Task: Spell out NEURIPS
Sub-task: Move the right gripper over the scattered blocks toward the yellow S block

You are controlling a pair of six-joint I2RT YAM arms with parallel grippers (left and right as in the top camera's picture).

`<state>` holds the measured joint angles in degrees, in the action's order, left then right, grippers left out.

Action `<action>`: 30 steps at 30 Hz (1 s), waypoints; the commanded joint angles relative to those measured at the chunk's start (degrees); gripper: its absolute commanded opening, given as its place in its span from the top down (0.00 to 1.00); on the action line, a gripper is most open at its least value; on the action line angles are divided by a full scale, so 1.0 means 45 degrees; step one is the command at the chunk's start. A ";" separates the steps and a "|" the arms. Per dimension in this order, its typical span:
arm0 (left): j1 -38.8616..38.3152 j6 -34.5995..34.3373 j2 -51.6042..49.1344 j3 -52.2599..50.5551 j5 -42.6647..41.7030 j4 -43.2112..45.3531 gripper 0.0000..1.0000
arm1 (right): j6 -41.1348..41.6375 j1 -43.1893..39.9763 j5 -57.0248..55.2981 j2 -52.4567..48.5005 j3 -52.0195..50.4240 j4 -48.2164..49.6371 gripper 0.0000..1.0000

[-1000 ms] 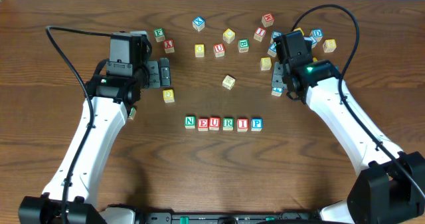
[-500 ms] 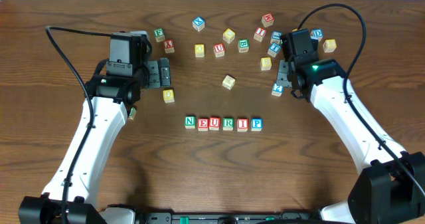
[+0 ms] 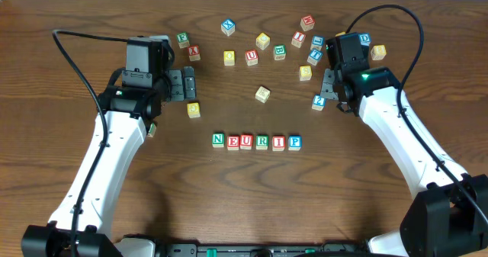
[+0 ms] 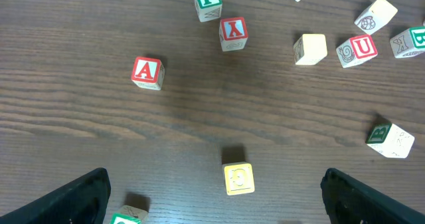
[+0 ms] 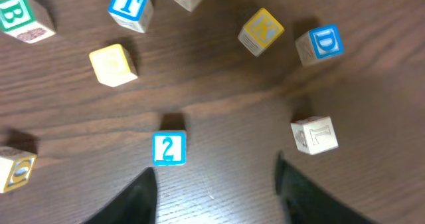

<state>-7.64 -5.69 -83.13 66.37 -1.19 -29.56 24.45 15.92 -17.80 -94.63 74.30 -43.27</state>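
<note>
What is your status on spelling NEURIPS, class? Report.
Left gripper open, right gripper open, both empty. Row reads NEURIP, one letter short. Nothing blocking the row's end.

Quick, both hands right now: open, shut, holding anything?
Left hand: open wide, empty.
Right hand: open, empty.

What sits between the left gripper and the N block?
Overhead: one yellow block beside the left gripper, then nothing before the N block.

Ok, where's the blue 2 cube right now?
Right side of the table; in the right wrist view the blue 2 cube sits just ahead of the right gripper, apart from it, with the L cube off to its right in the image.
</note>
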 commanded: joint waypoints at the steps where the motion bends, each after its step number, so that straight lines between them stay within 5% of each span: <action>1: 0.0053 0.0121 0.0209 0.0306 0.0068 0.0005 0.00 | -0.0403 -0.0136 0.0627 0.0219 0.0248 0.0369 0.38; 10: 0.0053 0.0121 0.0209 0.0306 0.0068 0.0005 0.00 | -0.0767 -0.0151 0.1438 -0.0495 0.1656 0.0214 0.36; 22: 0.0053 0.0121 0.0209 0.0306 0.0068 0.0005 0.00 | -0.2297 -0.0136 0.2861 -0.6222 0.9617 -0.6334 0.30; 30: 0.0053 0.0121 0.0209 0.0306 0.0068 0.0005 0.00 | -0.2006 -0.0097 0.3385 -0.7077 0.9918 -0.6649 0.32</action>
<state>-7.64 -5.69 -83.13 66.37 -1.19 -29.56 15.64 15.44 -4.16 -126.17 117.27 -73.01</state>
